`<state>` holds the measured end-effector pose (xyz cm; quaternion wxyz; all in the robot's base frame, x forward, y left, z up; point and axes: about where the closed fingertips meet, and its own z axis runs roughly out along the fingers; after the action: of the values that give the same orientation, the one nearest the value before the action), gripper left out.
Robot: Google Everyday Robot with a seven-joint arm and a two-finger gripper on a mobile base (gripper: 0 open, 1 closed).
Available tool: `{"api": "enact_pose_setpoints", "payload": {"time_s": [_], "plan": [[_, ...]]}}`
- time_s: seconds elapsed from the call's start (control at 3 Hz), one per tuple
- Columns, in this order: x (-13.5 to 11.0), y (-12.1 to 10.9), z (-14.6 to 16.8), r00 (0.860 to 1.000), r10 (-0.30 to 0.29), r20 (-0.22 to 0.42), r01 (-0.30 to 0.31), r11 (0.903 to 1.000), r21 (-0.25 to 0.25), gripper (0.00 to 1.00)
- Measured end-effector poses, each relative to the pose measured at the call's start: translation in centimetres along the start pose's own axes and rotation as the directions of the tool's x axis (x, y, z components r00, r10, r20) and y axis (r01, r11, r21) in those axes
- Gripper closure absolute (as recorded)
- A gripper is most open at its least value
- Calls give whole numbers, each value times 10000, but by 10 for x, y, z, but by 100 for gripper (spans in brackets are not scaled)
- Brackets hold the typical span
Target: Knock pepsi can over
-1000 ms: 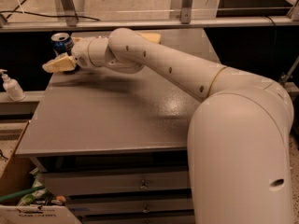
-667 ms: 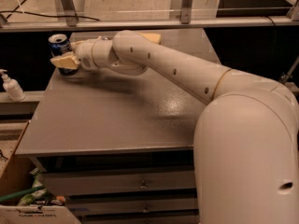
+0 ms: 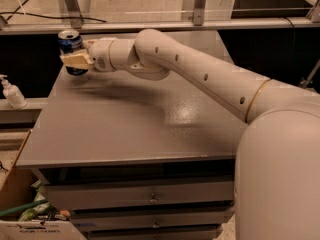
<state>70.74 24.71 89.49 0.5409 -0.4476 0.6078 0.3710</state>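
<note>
Pepsi can (image 3: 69, 39) is held upright just above the far left corner of the desk (image 3: 125, 129), its silver top showing. My pincer (image 3: 74, 60) comes in from the right and covers the can's lower front. It grips the can. My arm (image 3: 190, 69) stretches along the desk's far edge. A white pump bottle (image 3: 12, 92) stands beyond the left edge.

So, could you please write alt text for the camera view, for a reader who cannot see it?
A white robot arm reaches across a grey table, and its gripper partly covers the middle of an upright pepsi can just above the far left corner. A white pump bottle stands on a ledge left of the table.
</note>
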Motion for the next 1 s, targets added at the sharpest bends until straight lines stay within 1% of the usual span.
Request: {"api": "enact_pose_setpoints", "payload": {"time_s": [0.33, 0.67, 1.0], "plan": [[-17, 2, -32, 9994, -186, -282, 182, 9997, -141, 100], [-26, -2, -68, 9896, -783, -1207, 759, 9968, -251, 100], [-20, -13, -105, 9523, -1564, -2619, 1577, 9874, -163, 100]]}}
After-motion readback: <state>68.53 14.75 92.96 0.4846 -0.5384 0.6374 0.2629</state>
